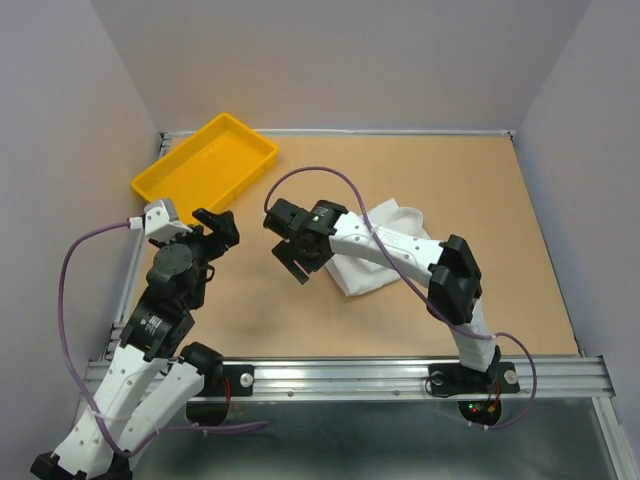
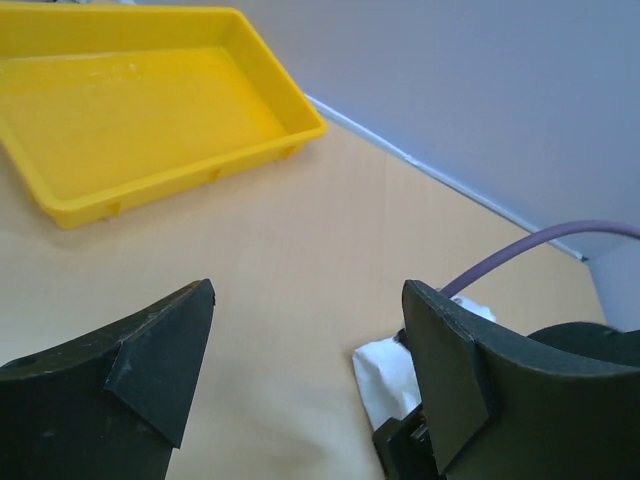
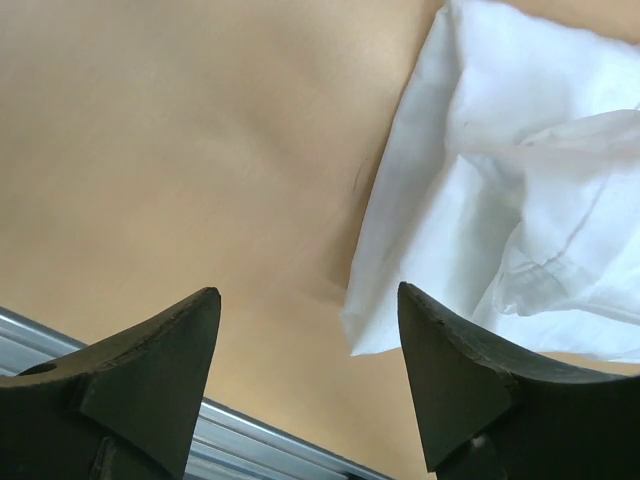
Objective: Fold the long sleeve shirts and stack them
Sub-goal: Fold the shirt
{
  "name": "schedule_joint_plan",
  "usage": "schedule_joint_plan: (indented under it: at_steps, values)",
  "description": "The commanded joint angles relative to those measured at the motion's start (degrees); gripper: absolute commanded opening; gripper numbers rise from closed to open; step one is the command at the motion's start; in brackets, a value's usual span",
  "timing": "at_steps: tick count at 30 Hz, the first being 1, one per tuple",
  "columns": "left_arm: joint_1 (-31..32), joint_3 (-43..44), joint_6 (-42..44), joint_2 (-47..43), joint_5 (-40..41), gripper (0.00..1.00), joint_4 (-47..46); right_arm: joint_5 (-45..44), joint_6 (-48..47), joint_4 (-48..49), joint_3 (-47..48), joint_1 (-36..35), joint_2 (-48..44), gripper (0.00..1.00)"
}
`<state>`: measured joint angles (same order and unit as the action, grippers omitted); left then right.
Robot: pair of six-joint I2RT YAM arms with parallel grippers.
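A white long sleeve shirt [image 1: 385,245] lies folded in a compact bundle near the middle of the tan table, partly hidden under my right arm. It shows in the right wrist view [image 3: 500,180] with a folded corner near the fingers, and a corner of it shows in the left wrist view [image 2: 385,375]. My right gripper [image 1: 292,262] is open and empty, above the table just left of the shirt. My left gripper [image 1: 222,227] is open and empty, further left, pointing toward the tray.
A yellow plastic tray [image 1: 205,165] sits empty at the far left corner and also shows in the left wrist view [image 2: 140,110]. A metal rail [image 1: 350,375] runs along the near edge. Purple walls enclose the table.
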<state>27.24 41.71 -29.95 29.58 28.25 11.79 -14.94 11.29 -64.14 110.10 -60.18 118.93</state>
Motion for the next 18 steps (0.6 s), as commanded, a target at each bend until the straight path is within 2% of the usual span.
schedule_joint_plan:
  at_steps: [1, 5, 6, 9, 12, 14, 15, 16, 18]
  values:
    - [-0.09, -0.14, 3.49, 2.23, -2.05, 0.88, -4.66, 1.57, 4.26, 3.75, 0.47, 4.10, -6.07, 0.77]
    - [-0.09, -2.07, 11.90, 5.64, -10.30, 0.87, -11.15, 4.91, 10.40, 9.36, -7.69, 13.83, -16.33, 0.77]
    - [-0.09, -2.34, 14.20, 6.70, -16.15, 0.88, -12.05, 5.09, 11.38, 10.78, -9.71, 15.60, -18.28, 0.77]
    - [0.09, -1.55, 20.69, 12.50, -27.93, 0.87, -16.44, 6.76, 16.21, 16.40, -19.37, 23.42, -26.87, 0.83]
    - [1.92, 1.51, 26.32, 20.06, -35.26, 0.88, -16.80, 13.59, 20.17, 22.71, -29.66, 32.56, -34.61, 0.90]
    - [4.56, 3.63, 29.06, 23.92, -35.28, 0.88, -15.93, 17.55, 21.31, 26.15, -34.76, 36.78, -37.88, 0.92]
    - [8.40, 5.73, 29.60, 27.34, -33.63, 0.88, -15.66, 18.97, 22.97, 28.69, -38.96, 40.81, -39.20, 0.93]
    - [10.70, 6.70, 35.00, 28.94, -32.48, 0.88, -15.31, 21.24, 24.03, 29.85, -41.18, 42.33, -40.35, 0.94]
    - [17.36, 9.52, 38.81, 33.77, -28.71, 0.87, -14.61, 23.63, 25.80, 32.58, -46.26, 46.55, -43.69, 0.95]
